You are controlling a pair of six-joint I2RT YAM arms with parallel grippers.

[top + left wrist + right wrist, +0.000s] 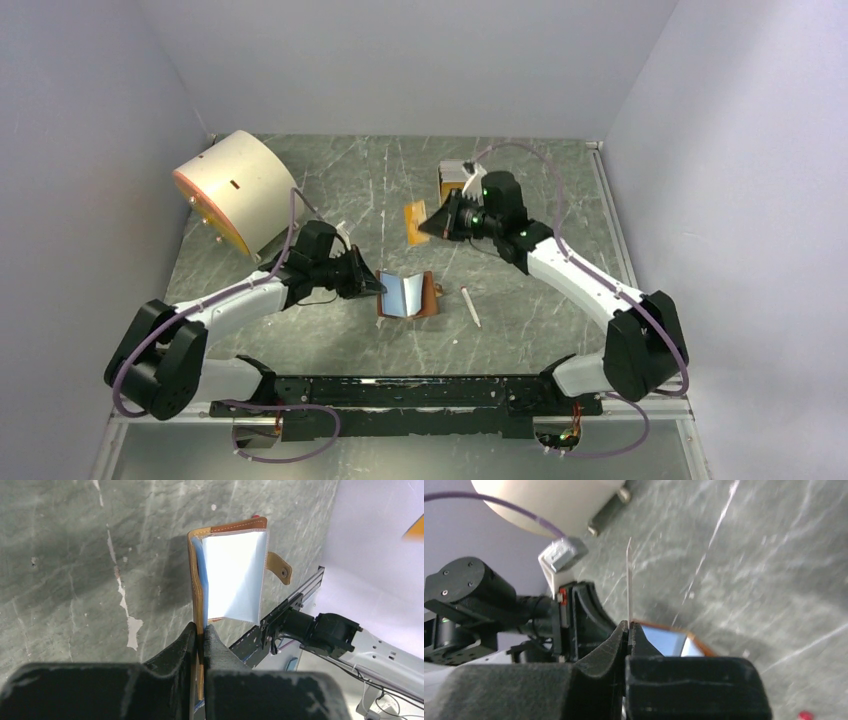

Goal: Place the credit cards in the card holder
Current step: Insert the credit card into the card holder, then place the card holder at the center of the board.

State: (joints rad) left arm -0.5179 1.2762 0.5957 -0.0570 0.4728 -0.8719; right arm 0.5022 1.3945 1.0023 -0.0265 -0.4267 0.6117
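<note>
The card holder (408, 295) is a brown wallet standing open on the table, its light blue inside showing. My left gripper (372, 284) is shut on its left cover; in the left wrist view the fingertips (202, 630) pinch the brown edge of the wallet (232, 575). My right gripper (428, 226) is in the air behind the wallet, shut on a thin credit card seen edge-on (629, 580) above its fingertips (628, 626). In the top view the card seems to be the flat orange-tan piece (416, 222). The wallet (669, 641) lies just beyond the right fingers.
A big cream drum (235, 190) stands at the back left. A small tan box (455, 180) sits behind the right wrist. A thin white stick (470, 306) lies right of the wallet. Grey walls close in the table on three sides.
</note>
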